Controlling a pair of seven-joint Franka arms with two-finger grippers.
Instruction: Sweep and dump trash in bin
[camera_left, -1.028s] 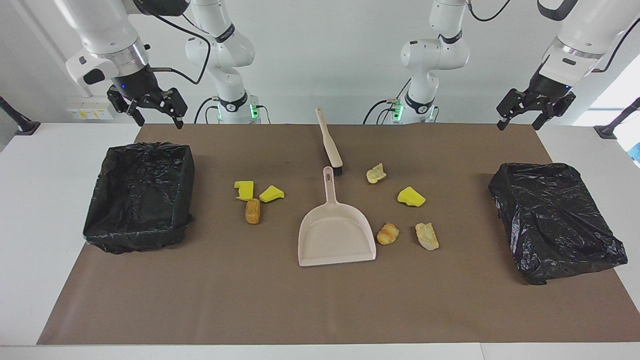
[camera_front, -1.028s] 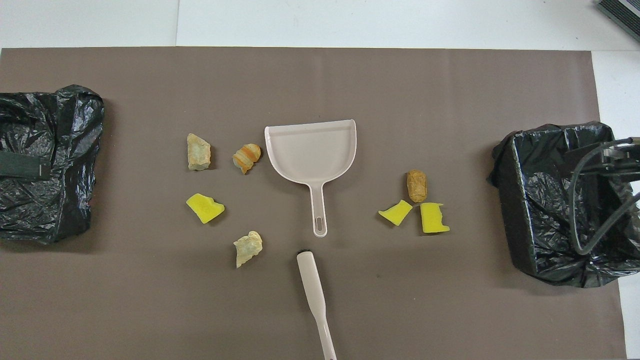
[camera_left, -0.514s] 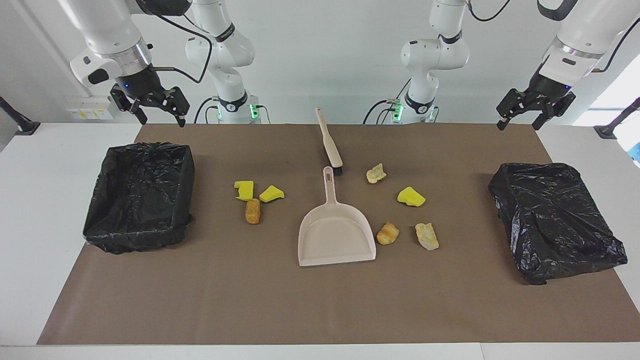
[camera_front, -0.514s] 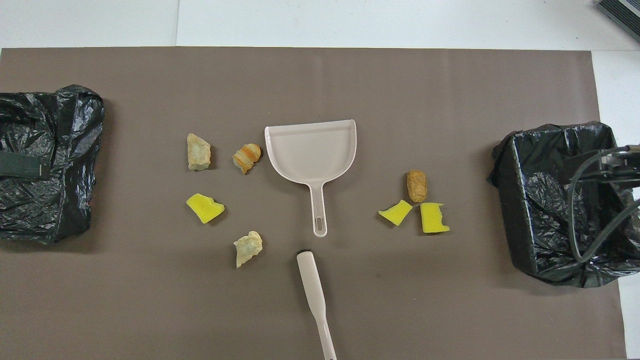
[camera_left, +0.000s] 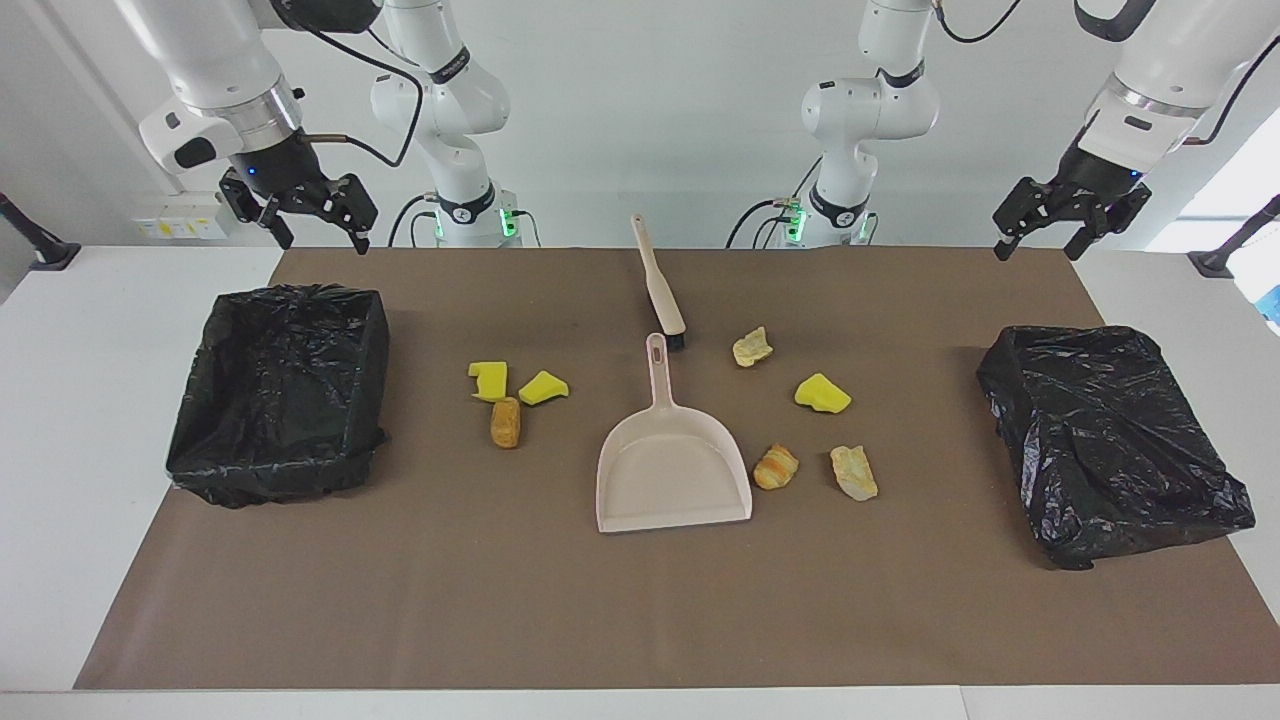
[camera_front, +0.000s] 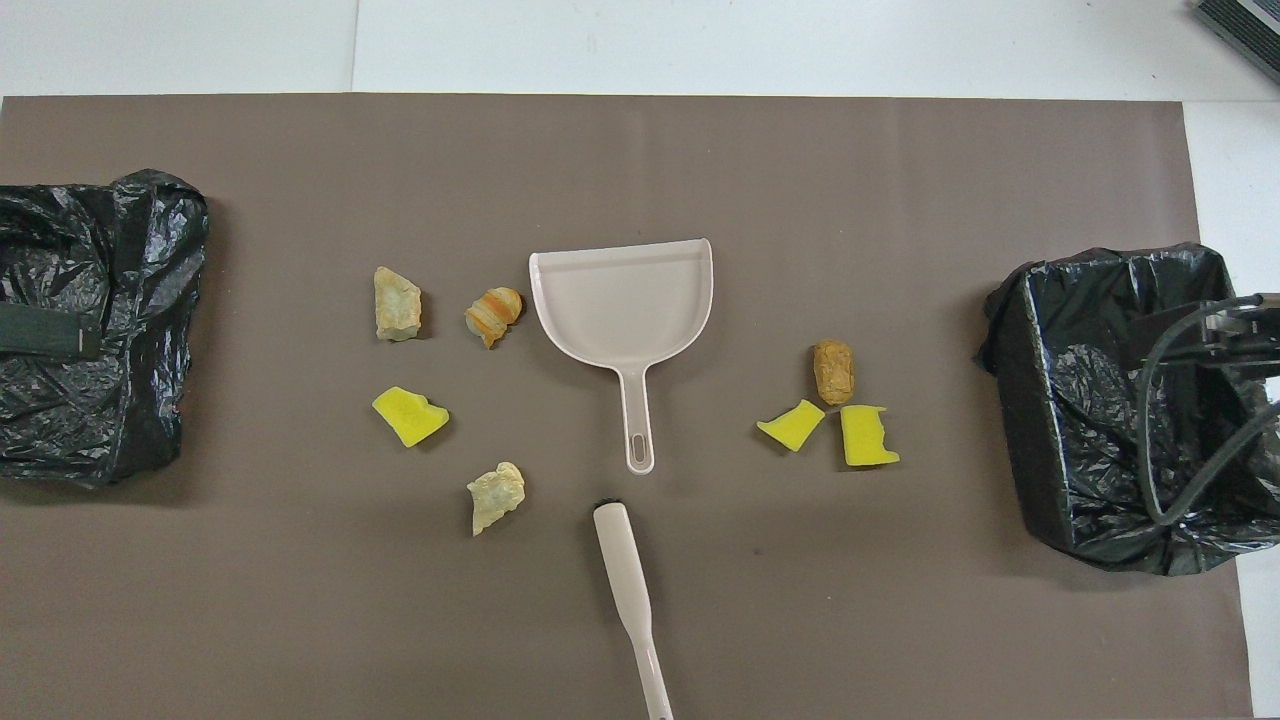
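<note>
Yellow, orange-brown and pale trash (camera_left: 823, 394) lumps; both end effectors (camera_left: 304, 217) gape apart.

R pincer (camera_left: 308, 222) has stayed up, over table edge near the bin (camera_left: 280, 390).

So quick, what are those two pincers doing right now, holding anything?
Left pincer: open, holding nothing, up over the table's edge near one black bin.
Right pincer: open, holding nothing, above the other black bin.

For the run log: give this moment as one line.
stage: start | left hand: open, raised | right hand: open, raised | trash: unswept | dustpan: empty
</note>
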